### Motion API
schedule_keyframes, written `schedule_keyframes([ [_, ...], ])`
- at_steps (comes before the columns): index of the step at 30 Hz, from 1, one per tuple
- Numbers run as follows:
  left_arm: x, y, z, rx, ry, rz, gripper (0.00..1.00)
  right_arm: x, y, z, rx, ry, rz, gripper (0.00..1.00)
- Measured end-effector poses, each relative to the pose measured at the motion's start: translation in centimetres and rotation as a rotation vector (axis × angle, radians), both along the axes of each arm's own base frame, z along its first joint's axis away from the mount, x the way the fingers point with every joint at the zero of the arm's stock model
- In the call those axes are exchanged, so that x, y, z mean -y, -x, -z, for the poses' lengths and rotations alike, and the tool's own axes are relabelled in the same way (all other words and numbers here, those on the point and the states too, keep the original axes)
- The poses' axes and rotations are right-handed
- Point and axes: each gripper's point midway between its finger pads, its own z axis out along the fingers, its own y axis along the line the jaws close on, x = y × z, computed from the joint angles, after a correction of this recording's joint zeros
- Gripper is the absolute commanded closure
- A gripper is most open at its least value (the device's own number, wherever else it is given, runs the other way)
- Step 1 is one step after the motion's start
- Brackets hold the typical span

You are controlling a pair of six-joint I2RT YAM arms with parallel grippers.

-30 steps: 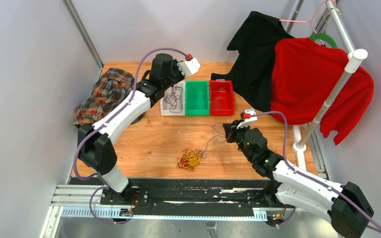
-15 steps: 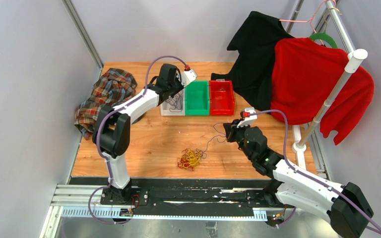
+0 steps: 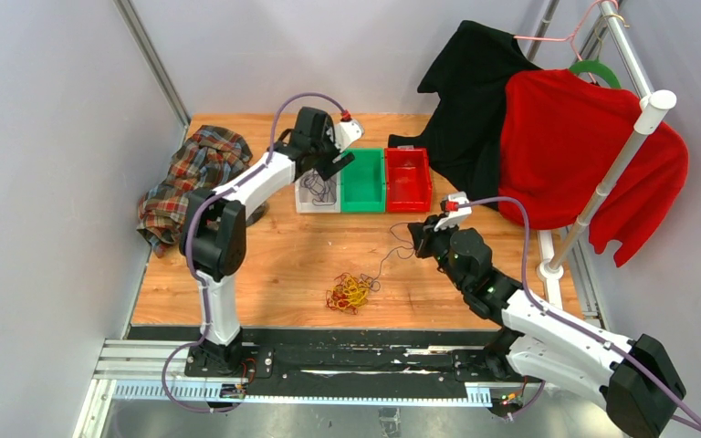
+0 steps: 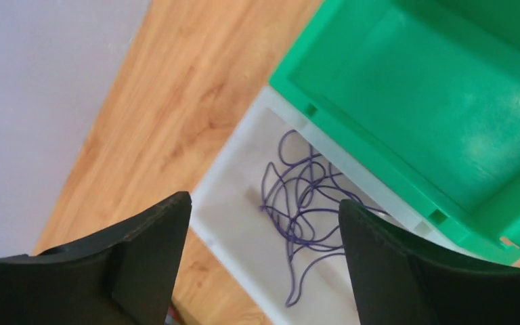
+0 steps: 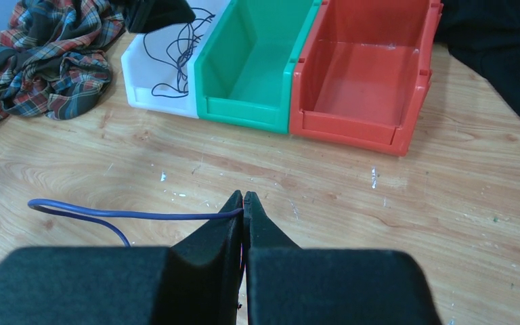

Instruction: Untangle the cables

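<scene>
Left gripper (image 4: 263, 202): jaws spread wide, nothing between them, hanging over the white bin (image 4: 233, 233). One loose purple cable (image 4: 303, 201) lies coiled on the bin floor, clear of both fingers. Right gripper (image 5: 244, 203): jaws clenched on a thin purple strand (image 5: 142, 215) pinched right at the tips. It runs off to the left low over the table (image 5: 447, 203), and in the top view it seems to trail back toward the tangle (image 3: 350, 292) of yellow-orange and dark red cables near the front edge. My read: one cable is sorted and binned, and the second is mid-extraction. Next move probably needs the left arm to come back from the bins and pin or lift the tangle, while the right draws the strand away slowly so it slips out without dragging the whole knot along. Whether the strand is snagged inside the knot I can't tell, too fine at this size. Green bin (image 4: 406, 101) and red bin (image 5: 365, 81) sit touching in a row with the white one, and both look empty. Plaid cloth (image 5: 40, 61) is bunched just left of the bins, near the left arm's return path, so there's some snag risk. Black garment (image 3: 475, 82) and red sweater (image 3: 584, 155) hang on the rack (image 3: 621, 155) beyond the right arm, apart from the work zone.
</scene>
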Motion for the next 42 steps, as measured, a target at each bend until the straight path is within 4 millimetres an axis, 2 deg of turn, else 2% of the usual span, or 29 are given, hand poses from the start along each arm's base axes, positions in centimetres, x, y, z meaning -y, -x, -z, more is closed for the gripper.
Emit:
schedule_keyframes([
  [4,0.1,0.1,-3.7,-0.004,0.046,0.027,0.02,-0.3,-0.1,-0.4,0.006,0.000,-0.014,0.99],
  [9,0.6,3.2,-8.2,-0.055,0.106,0.109,0.02,-0.8,-0.2,-0.7,0.005,-0.002,-0.031,0.99],
  [13,2.9,8.4,-12.1,-0.149,0.270,0.221,0.02,-1.6,-0.5,-1.0,-0.002,-0.003,-0.056,0.99],
  [15,4.5,12.2,-13.7,-0.205,0.356,0.293,0.02,-2.0,-0.6,-1.1,-0.006,-0.002,-0.067,0.99],
  [16,5.3,13.9,-14.2,-0.228,0.382,0.327,0.02,-2.2,-0.7,-1.1,-0.009,-0.001,-0.073,0.99],
  [19,8.7,20.5,-15.2,-0.337,0.457,0.467,0.02,-2.9,-0.8,-1.0,-0.020,0.001,-0.096,0.99],
  [21,10.5,23.4,-15.4,-0.402,0.484,0.541,0.02,-3.4,-0.9,-1.1,-0.025,-0.004,-0.111,0.99],
  [23,11.4,25.0,-15.3,-0.453,0.502,0.584,0.00,-3.9,-0.9,-1.2,-0.029,-0.014,-0.128,0.99],
  [26,11.8,25.5,-14.7,-0.497,0.515,0.606,0.05,-4.4,-0.9,-1.4,-0.034,-0.025,-0.146,0.99],
  [31,12.2,26.2,-13.1,-0.549,0.507,0.643,0.20,-5.0,-0.8,-1.5,-0.039,-0.039,-0.172,0.99],
  [33,12.4,26.6,-12.5,-0.568,0.502,0.656,0.30,-5.2,-0.8,-1.4,-0.042,-0.042,-0.180,0.99],
  [35,12.7,26.9,-11.9,-0.587,0.494,0.667,0.44,-5.4,-0.8,-1.4,-0.045,-0.045,-0.187,0.99],
  [39,13.4,26.9,-10.7,-0.622,0.481,0.662,0.82,-5.8,-0.9,-1.4,-0.050,-0.056,-0.196,0.99],
  [41,13.5,26.4,-9.9,-0.629,0.466,0.635,0.94,-6.0,-0.8,-1.5,-0.051,-0.061,-0.206,0.99],
  [42,13.5,26.0,-9.5,-0.626,0.456,0.617,0.98,-6.0,-0.7,-1.5,-0.051,-0.064,-0.210,0.95],
])
